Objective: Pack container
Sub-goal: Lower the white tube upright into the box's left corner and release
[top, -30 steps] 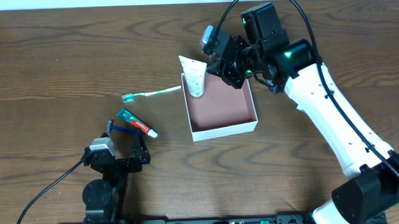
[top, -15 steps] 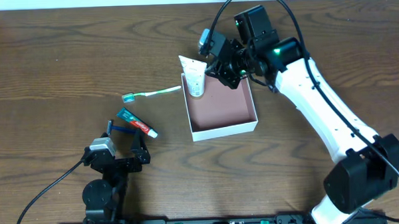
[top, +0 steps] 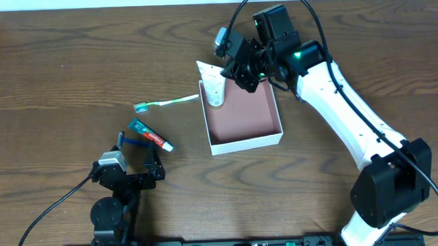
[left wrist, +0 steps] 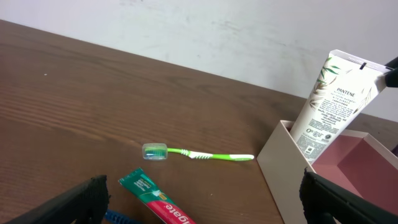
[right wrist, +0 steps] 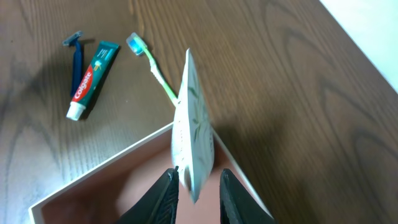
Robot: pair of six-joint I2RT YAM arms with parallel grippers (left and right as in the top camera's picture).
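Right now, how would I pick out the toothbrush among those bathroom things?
Find the big white box with the reddish inside. Just off its far left corner lies the toothbrush. It is the only thin, pale green stick; the toothpaste tube nearby is short and fat.

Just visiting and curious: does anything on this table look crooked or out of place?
The white tube stands cap-down in the container corner nearest the green toothbrush, leaning out over the wall instead of lying flat inside. The right end effector is closing in on its flat top end.
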